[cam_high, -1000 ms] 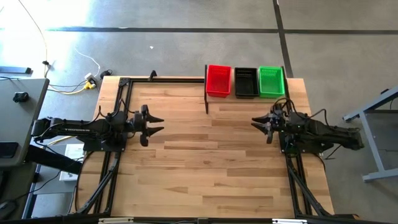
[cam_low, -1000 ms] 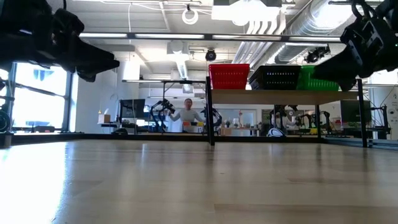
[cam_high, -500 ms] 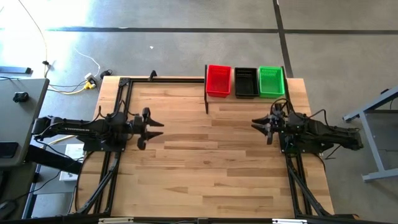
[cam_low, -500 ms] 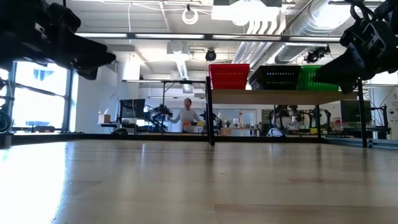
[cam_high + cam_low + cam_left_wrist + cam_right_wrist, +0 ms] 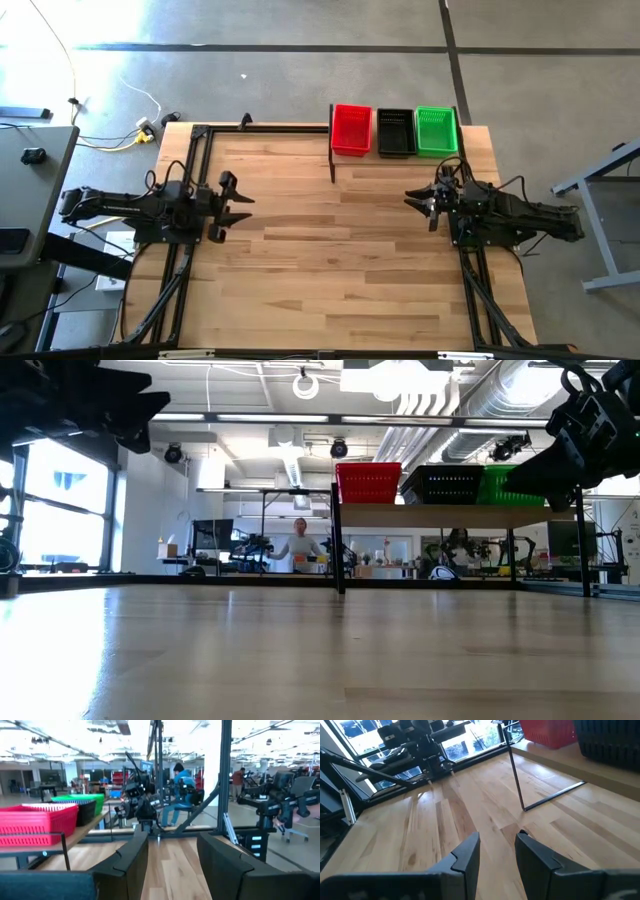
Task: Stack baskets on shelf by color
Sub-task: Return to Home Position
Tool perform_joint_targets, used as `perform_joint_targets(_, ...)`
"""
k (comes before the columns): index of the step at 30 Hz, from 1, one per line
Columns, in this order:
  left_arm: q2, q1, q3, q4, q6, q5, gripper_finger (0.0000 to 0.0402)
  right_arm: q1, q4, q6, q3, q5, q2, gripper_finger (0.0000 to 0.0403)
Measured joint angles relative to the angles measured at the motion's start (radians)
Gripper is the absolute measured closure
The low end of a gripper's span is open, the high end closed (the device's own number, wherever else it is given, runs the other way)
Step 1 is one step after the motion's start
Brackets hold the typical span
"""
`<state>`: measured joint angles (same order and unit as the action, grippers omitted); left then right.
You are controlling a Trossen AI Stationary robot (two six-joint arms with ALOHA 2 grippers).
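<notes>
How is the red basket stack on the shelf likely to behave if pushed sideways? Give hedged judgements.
The red basket stack is probably light: thin slotted plastic walls, so it would likely slide on the smooth shelf. It sits at the shelf's end, so an outward push may drop it. Pushed inward, it would likely bump the black basket stack beside it.

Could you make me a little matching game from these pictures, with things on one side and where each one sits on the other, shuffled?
Things:
1 red baskets
2 black baskets
3 green baskets
4 left gripper

Places:
A middle of the shelf
B shelf end by the table edge
C over the table's left side, open, holding nothing
D shelf end toward the table's middle

Pairs: 1-D, 2-A, 3-B, 4-C
</notes>
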<state>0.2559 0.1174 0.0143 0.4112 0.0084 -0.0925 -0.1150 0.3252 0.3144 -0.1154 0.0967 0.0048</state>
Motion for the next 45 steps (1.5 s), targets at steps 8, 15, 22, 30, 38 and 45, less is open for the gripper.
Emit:
perform_joint_targets(8,-0.060,-0.001,0.000,0.002,0.048,-0.008,0.0243,0.000,0.001,0.001,0.000,0.000,0.000,0.0293)
perform_joint_targets(15,-0.067,-0.001,0.000,0.003,0.023,0.001,0.0243,0.000,0.008,0.129,0.000,-0.001,0.000,0.0293)
perform_joint_targets(22,-0.066,-0.001,0.000,0.001,0.029,0.003,0.0243,0.000,0.008,0.065,0.000,-0.001,0.000,0.0293)
perform_joint_targets(30,-0.066,-0.001,0.000,0.001,0.029,0.003,0.0243,0.000,0.008,0.021,0.000,-0.002,0.001,0.0293)
perform_joint_targets(38,-0.066,-0.001,0.000,0.001,0.029,0.003,0.0243,0.000,0.008,0.024,0.000,-0.002,0.000,0.0293)
perform_joint_targets(45,-0.066,-0.001,0.000,0.001,0.029,0.003,0.0243,0.000,0.008,0.023,0.000,-0.002,0.000,0.0293)
